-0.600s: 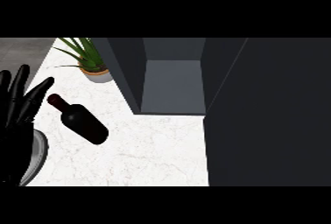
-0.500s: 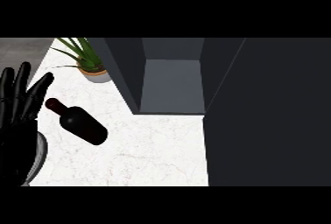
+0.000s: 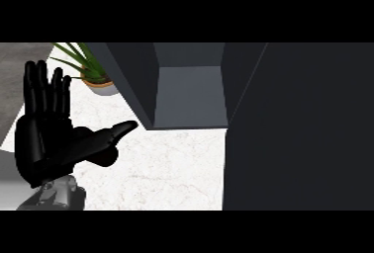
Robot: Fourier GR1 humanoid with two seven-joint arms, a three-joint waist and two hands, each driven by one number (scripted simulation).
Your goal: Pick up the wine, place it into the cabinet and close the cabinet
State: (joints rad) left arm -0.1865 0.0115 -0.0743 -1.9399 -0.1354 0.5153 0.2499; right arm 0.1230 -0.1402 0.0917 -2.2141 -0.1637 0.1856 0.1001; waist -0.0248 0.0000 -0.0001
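My left hand (image 3: 51,143) is at the left of the head view, over the white marble counter (image 3: 168,168). Its fingers point straight up and the thumb (image 3: 116,132) sticks out to the right, so the hand is open. It covers nearly all of the dark wine bottle; only a rounded dark end (image 3: 107,158) shows below the thumb. I cannot tell whether the hand touches the bottle. The cabinet (image 3: 190,94) stands open to the right of the hand, its grey inside bare. My right hand shows nowhere.
A potted plant (image 3: 91,74) with green leaves stands at the back left, between the hand and the cabinet's left wall. A wide dark panel (image 3: 300,128), the cabinet's open door, fills the right side. The counter's left edge runs under my fingers.
My left hand has moved right and up the view, from beside the bottle to over it. The bottle lay in plain sight before and is now almost hidden.
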